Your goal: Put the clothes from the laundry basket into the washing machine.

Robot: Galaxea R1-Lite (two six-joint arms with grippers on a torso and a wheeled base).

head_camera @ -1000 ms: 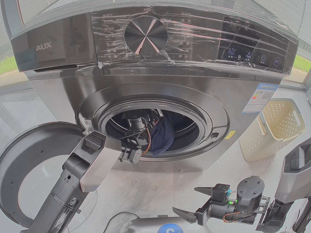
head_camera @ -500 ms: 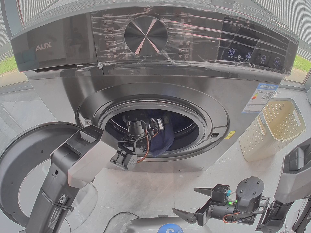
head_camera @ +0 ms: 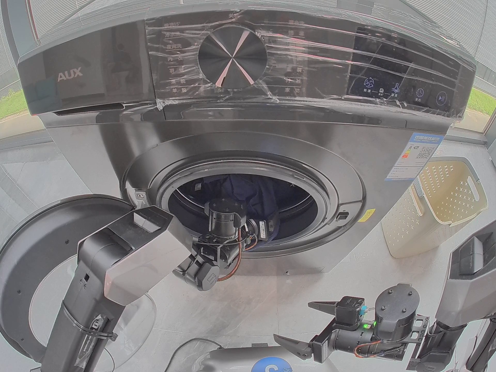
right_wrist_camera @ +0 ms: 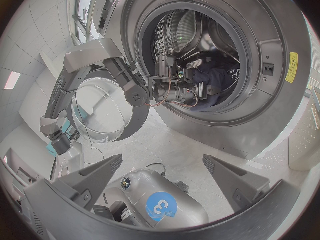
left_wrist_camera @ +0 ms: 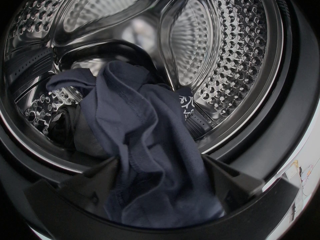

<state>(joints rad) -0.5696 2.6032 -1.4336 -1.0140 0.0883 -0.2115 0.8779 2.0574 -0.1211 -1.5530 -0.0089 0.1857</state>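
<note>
Washer (head_camera: 289, 145) sat on pale floor tiles (head_camera: 248, 295), door (head_camera: 46, 244) open, basket (head_camera: 449, 197) beside it. Left gripper (left_wrist_camera: 159, 158) gaped at its mouth, navy cloth (left_wrist_camera: 133, 124) lying between the fingers. Right gripper (head_camera: 292, 320) hung spread wide out front.

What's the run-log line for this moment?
left tool: open, at drum mouth | navy garment: in drum, trailing to the rim | right tool: open, in mid-air before washer | door: open

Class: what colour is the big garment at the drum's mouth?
Dark navy blue; the garment shows best in the left wrist view.
</note>
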